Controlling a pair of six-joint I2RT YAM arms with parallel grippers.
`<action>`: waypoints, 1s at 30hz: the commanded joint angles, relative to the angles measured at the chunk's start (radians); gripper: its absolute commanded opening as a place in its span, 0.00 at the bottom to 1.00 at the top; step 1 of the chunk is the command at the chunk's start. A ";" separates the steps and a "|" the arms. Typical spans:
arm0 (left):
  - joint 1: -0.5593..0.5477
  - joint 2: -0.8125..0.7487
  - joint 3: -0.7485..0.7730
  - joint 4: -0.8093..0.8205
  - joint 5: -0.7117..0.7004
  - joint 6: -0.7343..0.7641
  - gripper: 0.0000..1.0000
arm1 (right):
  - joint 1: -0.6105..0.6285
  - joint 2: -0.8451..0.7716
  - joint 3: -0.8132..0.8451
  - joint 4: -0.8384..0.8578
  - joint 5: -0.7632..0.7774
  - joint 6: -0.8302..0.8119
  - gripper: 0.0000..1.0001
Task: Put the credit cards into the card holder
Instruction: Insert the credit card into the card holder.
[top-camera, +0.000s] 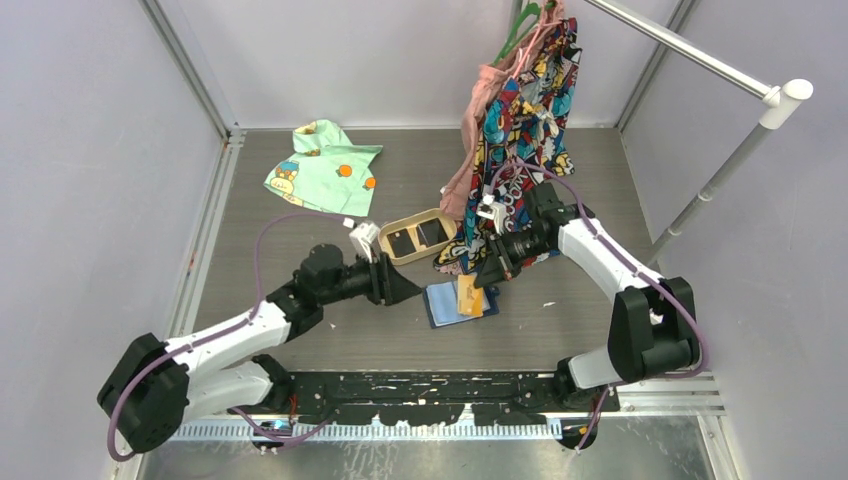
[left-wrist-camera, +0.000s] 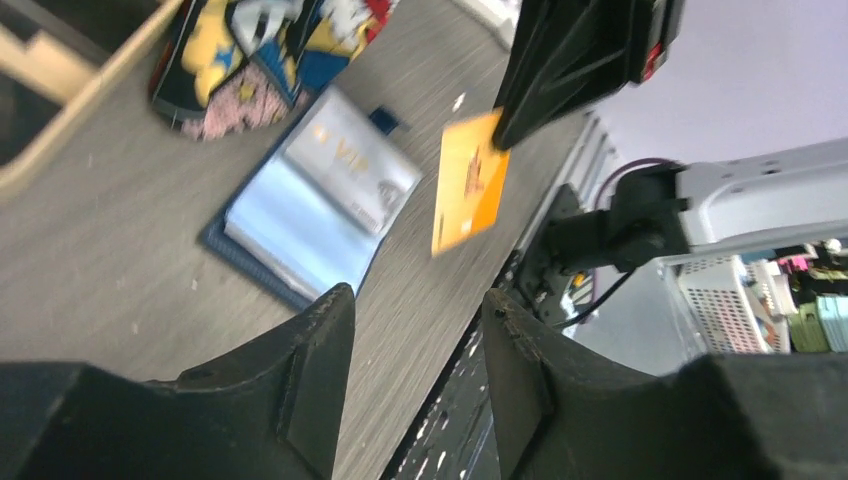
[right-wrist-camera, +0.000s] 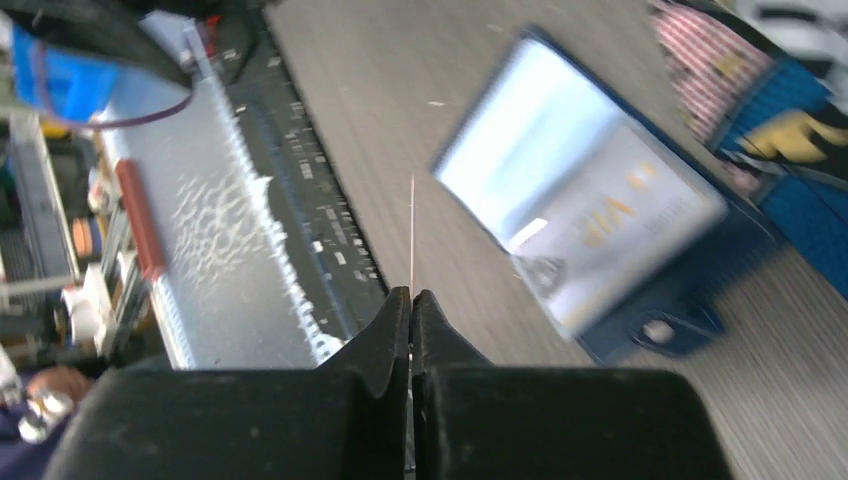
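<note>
The orange card (left-wrist-camera: 468, 180) hangs pinched by one short end in our right fingers (top-camera: 490, 273), which are clenched on it. Its long axis runs straight out from the fingertips, down toward the surface (top-camera: 560, 320). The wallet (top-camera: 440, 303) lies open and flat just beneath the card and slightly to its left, pockets up. Our left fingers (top-camera: 408, 289) stand apart, holding nothing, beside the wallet's left edge. We judge the right arm is nearer for the insertion.

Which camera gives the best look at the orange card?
Left wrist: the orange card shows its broad face, pinched by the right gripper. Top external shows it small; right wrist sees only its thin edge.
</note>
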 joint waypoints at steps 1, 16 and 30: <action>-0.106 0.038 -0.056 0.019 -0.251 -0.073 0.51 | -0.051 -0.001 -0.067 0.221 0.193 0.203 0.01; -0.183 0.312 0.025 -0.014 -0.422 -0.192 0.47 | -0.057 0.210 -0.022 0.246 0.257 0.253 0.01; -0.184 0.452 0.196 -0.243 -0.424 -0.189 0.43 | -0.058 0.293 -0.007 0.236 0.213 0.306 0.01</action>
